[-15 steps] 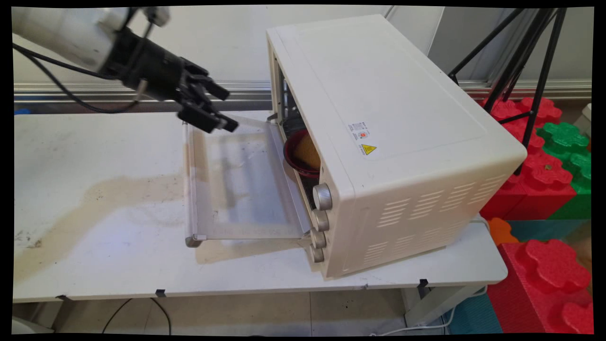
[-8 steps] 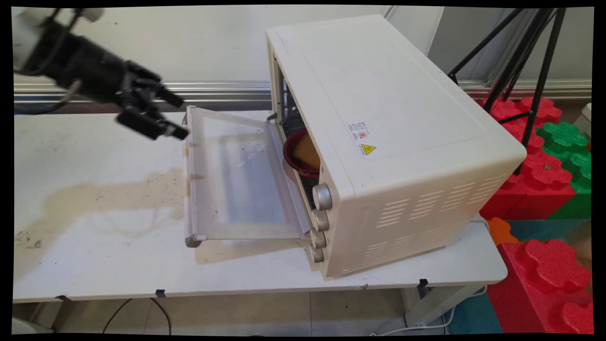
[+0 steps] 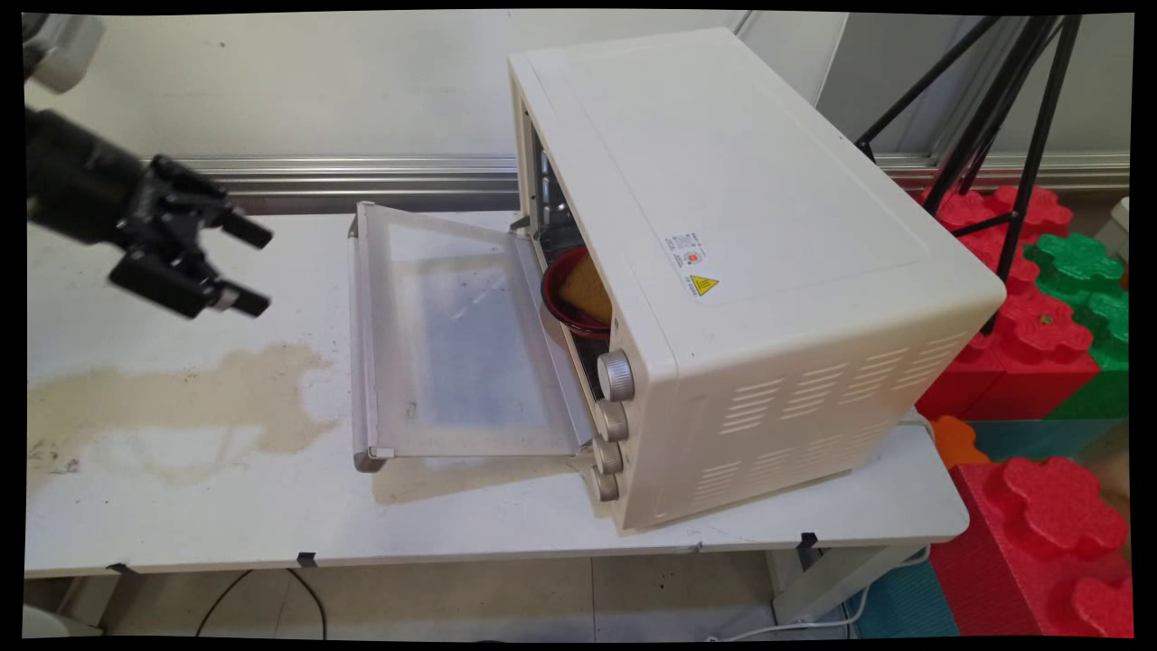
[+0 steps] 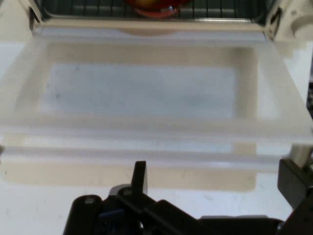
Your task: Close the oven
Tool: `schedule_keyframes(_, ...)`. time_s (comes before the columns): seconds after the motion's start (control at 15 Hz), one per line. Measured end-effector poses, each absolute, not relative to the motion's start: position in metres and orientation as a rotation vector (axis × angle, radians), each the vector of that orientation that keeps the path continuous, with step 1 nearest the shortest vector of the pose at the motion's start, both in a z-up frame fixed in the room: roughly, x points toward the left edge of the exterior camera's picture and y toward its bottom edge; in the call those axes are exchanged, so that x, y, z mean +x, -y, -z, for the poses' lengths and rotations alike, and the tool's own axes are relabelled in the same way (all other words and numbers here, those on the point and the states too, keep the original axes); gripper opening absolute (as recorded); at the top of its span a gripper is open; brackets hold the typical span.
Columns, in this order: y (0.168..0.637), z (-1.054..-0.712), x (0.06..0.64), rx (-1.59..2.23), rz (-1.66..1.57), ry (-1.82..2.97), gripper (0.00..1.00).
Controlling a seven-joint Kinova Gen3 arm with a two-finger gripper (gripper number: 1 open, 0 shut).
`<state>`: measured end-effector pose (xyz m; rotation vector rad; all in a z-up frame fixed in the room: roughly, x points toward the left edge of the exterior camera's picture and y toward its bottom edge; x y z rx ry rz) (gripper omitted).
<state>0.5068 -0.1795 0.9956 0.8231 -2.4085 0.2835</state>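
Observation:
A cream toaster oven (image 3: 750, 262) stands on the white table (image 3: 181, 506) with its glass door (image 3: 461, 353) folded down flat toward the left. Inside it sits a red bowl (image 3: 571, 298) holding something yellow-orange (image 3: 586, 287); the hand view catches only the red bowl's lower part and a bit of its contents at the top. My black gripper (image 3: 258, 271) hovers open and empty above the table, left of the door's handle (image 3: 360, 344) and clear of it. In the hand view the gripper (image 4: 215, 178) faces the door (image 4: 146, 93) and its handle bar (image 4: 146, 156).
My arm's brownish shadow (image 3: 181, 389) spreads over the table left of the door. Four knobs (image 3: 613, 416) line the oven's front. Red and green foam blocks (image 3: 1039, 344) and a black tripod (image 3: 1012, 108) stand at the right, beyond the table's end.
My gripper has drawn back to the left, from over the door's far corner to well clear of the handle. The door stays down and the bowl has not moved.

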Motion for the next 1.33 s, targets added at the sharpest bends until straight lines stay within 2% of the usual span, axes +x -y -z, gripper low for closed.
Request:
schedule_keyframes(0.53, 0.153, -0.963, 0.529, 0.847, -0.284, 2.495, 1.00)
schedule_keyframes(1.33, 0.199, -0.886, 0.522, 0.826, -0.340, 2.572, 1.00)
